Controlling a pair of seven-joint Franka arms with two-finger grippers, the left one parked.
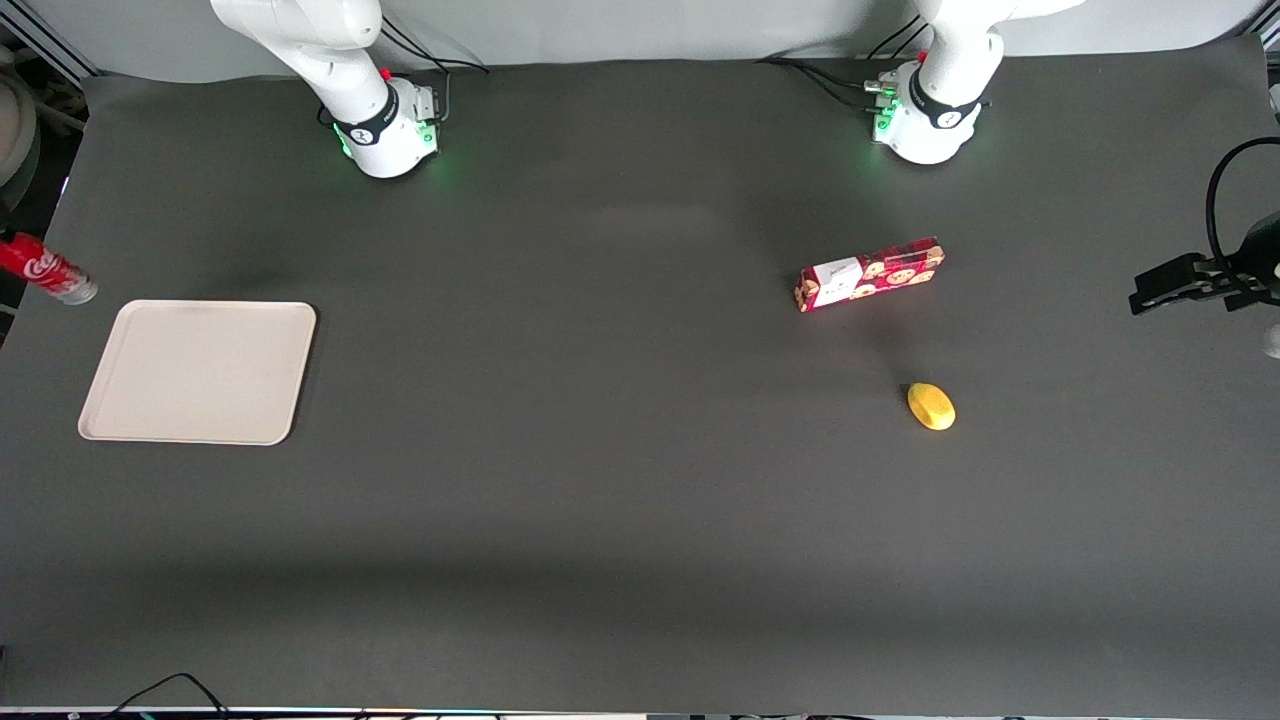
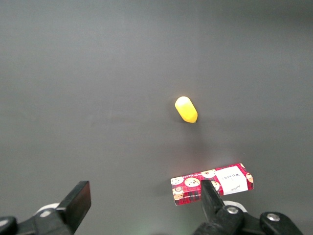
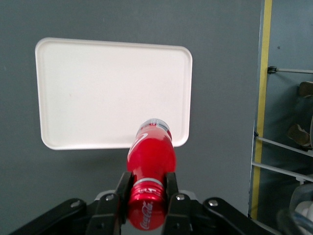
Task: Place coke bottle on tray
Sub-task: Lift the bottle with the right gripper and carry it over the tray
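My right gripper [image 3: 145,188] is shut on the neck of the coke bottle [image 3: 151,156], a slim red bottle with white script and a silvery base. The base points down toward the rim of the beige tray [image 3: 98,93]. In the front view only the bottle [image 1: 45,268] shows, tilted, at the working arm's end of the table. It is just outside the tray [image 1: 198,372] and a little farther from the camera than the tray. The gripper itself is out of that view. The tray has nothing on it.
A red cookie-patterned box [image 1: 870,273] and a small yellow object [image 1: 931,406] lie toward the parked arm's end of the table. Both also show in the left wrist view, the box [image 2: 190,186] and the yellow object [image 2: 186,109]. A yellow-edged table border [image 3: 264,98] runs beside the tray.
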